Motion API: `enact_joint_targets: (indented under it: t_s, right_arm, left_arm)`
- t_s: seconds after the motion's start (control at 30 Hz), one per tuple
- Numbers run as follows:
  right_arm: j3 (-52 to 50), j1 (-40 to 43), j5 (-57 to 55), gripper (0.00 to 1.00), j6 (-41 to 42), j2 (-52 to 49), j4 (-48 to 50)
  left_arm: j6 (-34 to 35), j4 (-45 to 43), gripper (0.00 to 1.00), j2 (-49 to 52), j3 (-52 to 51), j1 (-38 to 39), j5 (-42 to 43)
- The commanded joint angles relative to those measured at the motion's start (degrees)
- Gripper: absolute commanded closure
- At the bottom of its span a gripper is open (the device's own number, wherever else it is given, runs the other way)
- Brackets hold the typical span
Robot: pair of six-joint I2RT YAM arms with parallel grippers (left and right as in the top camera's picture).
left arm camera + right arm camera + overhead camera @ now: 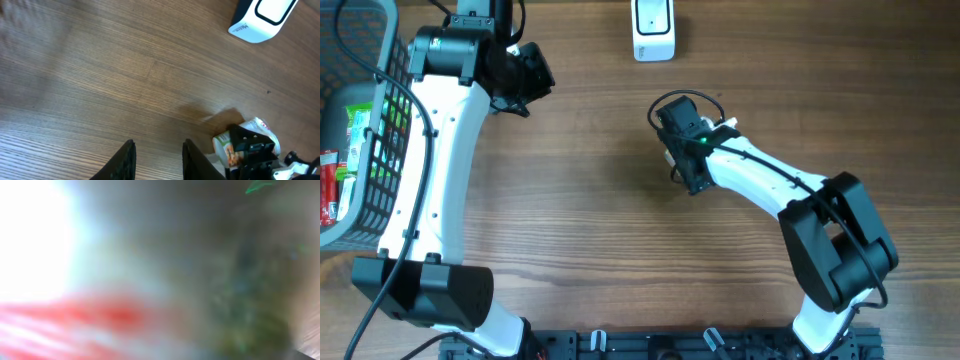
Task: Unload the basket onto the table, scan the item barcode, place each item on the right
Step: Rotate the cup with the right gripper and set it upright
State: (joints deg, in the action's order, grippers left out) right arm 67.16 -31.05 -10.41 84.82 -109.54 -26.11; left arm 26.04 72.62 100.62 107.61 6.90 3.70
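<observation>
Basket hugs the left edge of the table. My left gripper just beside it is part open and empty, with bare wood ahead. The scanner sits at the far edge, and mid-table my right gripper is low over the packet, spread wide.

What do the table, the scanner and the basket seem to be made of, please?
Table: matte wood or wood laminate, grain lines visible. Scanner: smooth white plastic, apparently, with a dark-rimmed panel. Basket: grey mesh, plastic or coated wire; unclear.

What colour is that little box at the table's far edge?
The boxy plastic scanner is white, clearest in the overhead view.
</observation>
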Motion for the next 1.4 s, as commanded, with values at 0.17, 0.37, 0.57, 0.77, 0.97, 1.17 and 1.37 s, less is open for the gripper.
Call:
enact_joint_targets:
  t_s: [0.17, 0.37, 0.57, 0.77, 0.97, 1.17, 1.37]
  right_arm:
    - [-0.31, 3.30, 2.78, 0.01, -46.21, 8.52, -1.20]
    - [-0.31, 3.54, 4.59, 0.00, -55.87, 11.43, -6.32]
    - [-0.31, 3.54, 10.71, 0.00, -47.12, 11.43, -7.50]
    - [-0.33, 3.54, 8.41, 0.00, -33.77, 11.39, -6.10]
    - [-0.35, 3.52, 2.23, 0.00, -33.68, 9.57, -6.12]
    - [-0.35, 3.28, 1.16, 0.01, -33.73, 5.25, -6.01]
    - [-0.33, 3.28, 1.20, 0.18, -33.99, 4.83, -6.56]
  left_arm:
    - [0.11, 0.04, 0.72, 0.66, 0.17, -0.26, -0.79]
    - [0.11, 0.13, 0.72, 0.66, 0.17, -0.26, -0.79]
    - [0.11, 0.20, 0.71, 0.66, 0.17, -0.26, -0.79]
    - [0.11, 0.28, 0.71, 0.66, 0.17, -0.26, -0.79]
    - [0.11, 0.20, 0.71, 0.66, 0.17, -0.26, -0.79]
    - [0.11, 0.26, 0.71, 0.66, 0.17, -0.26, -0.76]
    - [0.11, 0.24, 0.69, 0.66, 0.17, -0.26, -0.76]
